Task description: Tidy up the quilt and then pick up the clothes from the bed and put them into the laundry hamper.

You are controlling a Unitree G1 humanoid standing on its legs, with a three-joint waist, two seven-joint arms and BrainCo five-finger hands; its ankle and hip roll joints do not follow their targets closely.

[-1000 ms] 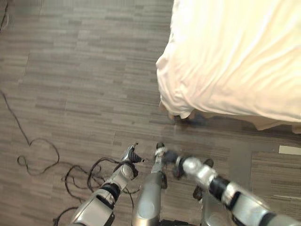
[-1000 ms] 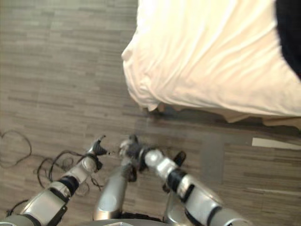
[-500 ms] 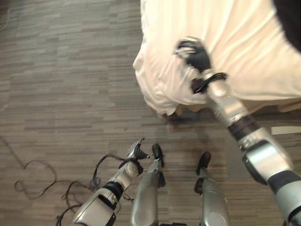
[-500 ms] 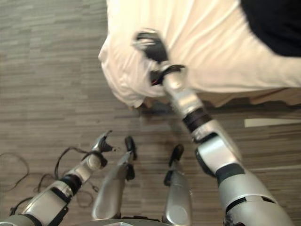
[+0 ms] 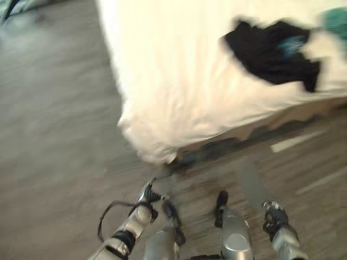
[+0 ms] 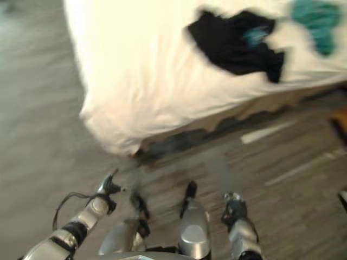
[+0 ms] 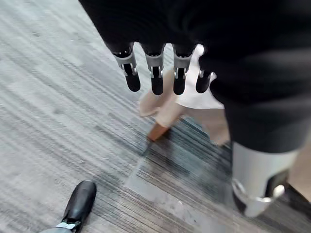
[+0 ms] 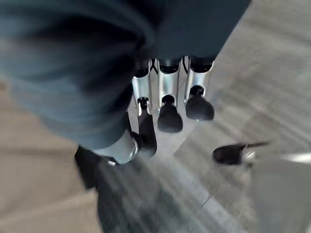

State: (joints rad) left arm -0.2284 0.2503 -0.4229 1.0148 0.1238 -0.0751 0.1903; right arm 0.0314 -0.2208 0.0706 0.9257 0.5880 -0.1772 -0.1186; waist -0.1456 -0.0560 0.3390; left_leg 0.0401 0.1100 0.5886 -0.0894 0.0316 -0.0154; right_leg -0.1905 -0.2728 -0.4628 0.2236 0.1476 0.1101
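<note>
Both hands are hanging low over the grey wood-grain floor — left hand with fingers straight, right hand with fingers mostly curled, holding nothing. Beyond, the white quilt is draping over the bed corner, softly creased. Farther on it, crumpled black clothes are lying beside a teal garment.

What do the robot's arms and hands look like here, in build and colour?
Both arms are silver-grey metal segments with dark bands at the joints. The left hand and the right hand each wear a dark ribbed cover over the back and wrist. In the wrist views the fingers are silver with rounded dark tips, set side by side in a row.
</note>
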